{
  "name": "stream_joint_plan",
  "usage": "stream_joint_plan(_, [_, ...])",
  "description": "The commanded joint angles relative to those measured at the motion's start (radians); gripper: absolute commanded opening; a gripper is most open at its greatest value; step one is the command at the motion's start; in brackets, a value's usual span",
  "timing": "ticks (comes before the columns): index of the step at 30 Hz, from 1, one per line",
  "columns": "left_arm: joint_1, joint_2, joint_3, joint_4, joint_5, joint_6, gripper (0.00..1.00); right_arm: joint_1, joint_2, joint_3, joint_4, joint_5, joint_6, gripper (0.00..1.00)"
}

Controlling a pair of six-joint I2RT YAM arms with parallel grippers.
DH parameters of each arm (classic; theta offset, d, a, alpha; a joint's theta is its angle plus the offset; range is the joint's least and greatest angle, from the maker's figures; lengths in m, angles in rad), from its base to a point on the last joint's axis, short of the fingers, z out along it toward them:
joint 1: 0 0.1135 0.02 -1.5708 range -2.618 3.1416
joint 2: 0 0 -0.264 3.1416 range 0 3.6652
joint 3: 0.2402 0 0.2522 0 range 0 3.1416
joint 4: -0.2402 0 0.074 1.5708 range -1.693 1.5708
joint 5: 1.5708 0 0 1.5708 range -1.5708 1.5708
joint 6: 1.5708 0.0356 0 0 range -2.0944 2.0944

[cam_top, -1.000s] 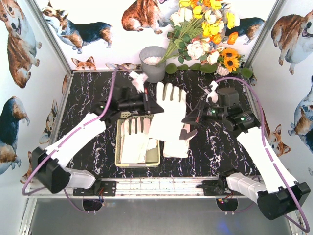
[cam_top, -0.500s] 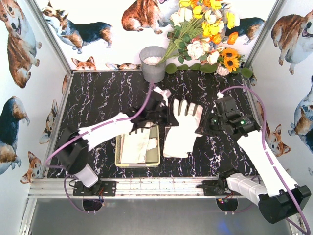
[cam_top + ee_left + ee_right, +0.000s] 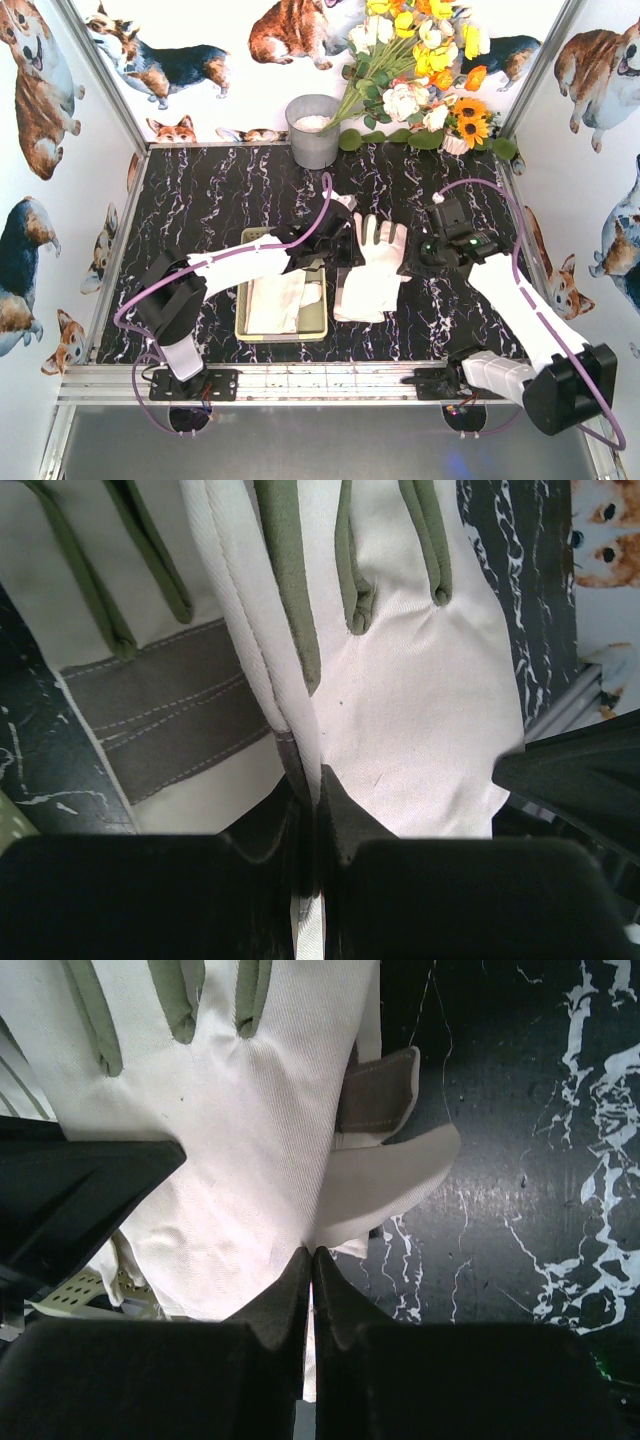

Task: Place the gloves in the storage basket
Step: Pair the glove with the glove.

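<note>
My left end effector [image 3: 318, 780] and right end effector [image 3: 311, 1255] both pinch the same glove [image 3: 375, 262] mid-frame, beside the storage basket [image 3: 281, 336].

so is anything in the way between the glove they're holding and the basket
Nothing visible besides the left arm itself, which crosses the far end of the storage basket. The pinched glove, shut in the left gripper and right gripper, is just right of the basket, which holds only a stowed glove.
</note>
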Motion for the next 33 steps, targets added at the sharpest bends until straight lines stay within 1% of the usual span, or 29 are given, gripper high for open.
stream_joint_plan(1, [0.011, 0.047, 0.019, -0.043, -0.098, 0.051, 0.00, 0.004, 0.051, 0.031, 0.078, 0.040, -0.032, 0.00])
stream_joint_plan(7, [0.011, 0.085, 0.033, -0.070, -0.112, 0.062, 0.00, 0.016, 0.142, 0.066, 0.081, 0.037, -0.051, 0.00])
stream_joint_plan(17, [0.012, 0.142, 0.067, -0.118, -0.133, 0.099, 0.00, 0.024, 0.184, 0.020, 0.148, 0.033, -0.033, 0.00])
stream_joint_plan(25, [0.012, 0.182, 0.096, -0.186, -0.164, 0.113, 0.00, 0.033, 0.256, 0.005, 0.194, 0.022, -0.028, 0.00])
stream_joint_plan(30, [0.012, 0.196, 0.106, -0.215, -0.153, 0.110, 0.00, 0.041, 0.295, -0.003, 0.209, 0.023, -0.023, 0.00])
stream_joint_plan(31, [0.012, 0.197, 0.107, -0.220, -0.152, 0.108, 0.00, 0.043, 0.302, -0.006, 0.211, 0.025, -0.023, 0.00])
stream_joint_plan(33, [0.012, 0.197, 0.105, -0.225, -0.152, 0.109, 0.09, 0.044, 0.313, -0.012, 0.216, 0.030, -0.021, 0.00])
